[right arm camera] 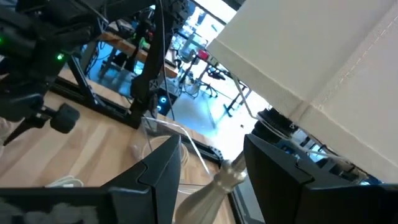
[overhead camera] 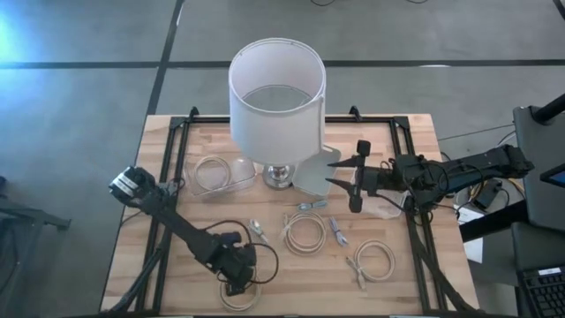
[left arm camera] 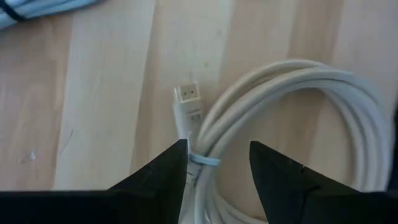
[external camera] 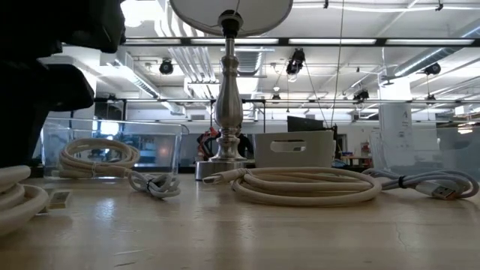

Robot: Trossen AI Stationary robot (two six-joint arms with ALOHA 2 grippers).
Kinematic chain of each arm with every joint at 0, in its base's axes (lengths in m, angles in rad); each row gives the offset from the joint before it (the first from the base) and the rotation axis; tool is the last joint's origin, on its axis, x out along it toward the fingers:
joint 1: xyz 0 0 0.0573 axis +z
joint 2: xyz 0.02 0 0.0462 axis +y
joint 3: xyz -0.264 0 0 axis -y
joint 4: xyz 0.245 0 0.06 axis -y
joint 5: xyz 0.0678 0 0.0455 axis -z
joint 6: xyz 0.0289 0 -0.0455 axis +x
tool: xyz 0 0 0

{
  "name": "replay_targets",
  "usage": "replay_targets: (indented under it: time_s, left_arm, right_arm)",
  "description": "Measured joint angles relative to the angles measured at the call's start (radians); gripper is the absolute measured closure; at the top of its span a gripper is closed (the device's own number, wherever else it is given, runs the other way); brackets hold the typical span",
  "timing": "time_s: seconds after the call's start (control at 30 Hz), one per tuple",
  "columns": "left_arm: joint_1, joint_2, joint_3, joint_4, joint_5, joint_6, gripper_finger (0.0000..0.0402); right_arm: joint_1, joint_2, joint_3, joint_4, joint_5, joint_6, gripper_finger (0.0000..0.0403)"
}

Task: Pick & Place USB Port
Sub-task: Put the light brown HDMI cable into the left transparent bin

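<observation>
A coiled white USB cable (overhead camera: 238, 296) lies flat near the table's near edge, bound by a tie (left arm camera: 203, 160), with its metal plug (left arm camera: 188, 95) sticking out. My left gripper (left arm camera: 216, 149) is open and low over this coil (external camera: 13, 201). Its two fingers stand on either side of the tied strands, and I cannot tell whether they touch. In the low view it shows as a dark mass (external camera: 45, 71). My right gripper (overhead camera: 332, 173) is open in the air beside the lamp's base (overhead camera: 279, 176), holding nothing.
A lamp with a tall white shade (overhead camera: 276, 93) stands at the table's far middle. To its left, a clear bin (overhead camera: 212, 175) holds one coiled cable. More white coils (overhead camera: 305, 232) (overhead camera: 374, 262) and small connectors (overhead camera: 338, 231) lie mid-table, and black rails (overhead camera: 168, 168) run along both sides.
</observation>
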Motion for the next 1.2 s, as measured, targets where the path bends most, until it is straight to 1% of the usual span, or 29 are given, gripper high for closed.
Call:
replay_targets:
  time_s: [0.2, 0.33, 0.43, 0.57, 0.63, 0.67, 0.77, 0.87, 0.97, 1.07, 1.2]
  left_arm:
    - [0.000, 0.027, -0.010, -0.045, -0.047, 0.035, 0.0225]
    - [0.000, 0.042, -0.032, -0.041, -0.050, 0.087, 0.0230]
    - [0.000, 0.042, -0.038, -0.040, -0.050, 0.121, 0.0254]
    - [0.000, 0.026, -0.041, -0.048, -0.067, 0.151, 0.0311]
    - [0.003, 0.004, -0.041, -0.065, -0.120, 0.161, 0.0338]
    - [0.003, -0.009, -0.035, -0.064, -0.158, 0.164, 0.0342]
    - [0.004, -0.054, -0.021, -0.113, -0.292, 0.184, 0.0342]
    - [0.005, -0.106, -0.009, -0.215, -0.413, 0.192, 0.0342]
    - [0.010, -0.169, 0.014, -0.350, -0.536, 0.179, 0.0328]
    - [0.031, -0.227, 0.024, -0.466, -0.626, 0.155, 0.0322]
    - [0.073, -0.318, 0.030, -0.562, -0.738, 0.105, 0.0331]
  right_arm:
    - [0.000, 0.000, 0.000, 0.000, -0.001, -0.002, 0.0234]
    - [0.000, 0.001, 0.000, 0.000, -0.001, 0.016, 0.0234]
    - [0.000, 0.001, 0.000, 0.000, -0.002, 0.017, 0.0234]
    - [0.000, 0.006, 0.000, 0.001, -0.002, 0.034, 0.0234]
    - [0.001, 0.008, -0.001, 0.000, -0.002, 0.044, 0.0234]
    - [0.000, 0.008, -0.001, 0.000, -0.002, 0.045, 0.0234]
    - [0.001, 0.007, -0.001, 0.000, -0.002, 0.056, 0.0234]
    - [0.001, 0.007, -0.001, 0.000, -0.002, 0.093, 0.0234]
    - [0.001, 0.007, -0.001, -0.001, -0.001, 0.119, 0.0234]
    - [0.001, 0.007, -0.001, 0.000, -0.001, 0.143, 0.0234]
    - [0.001, 0.007, -0.001, -0.002, -0.001, 0.205, 0.0234]
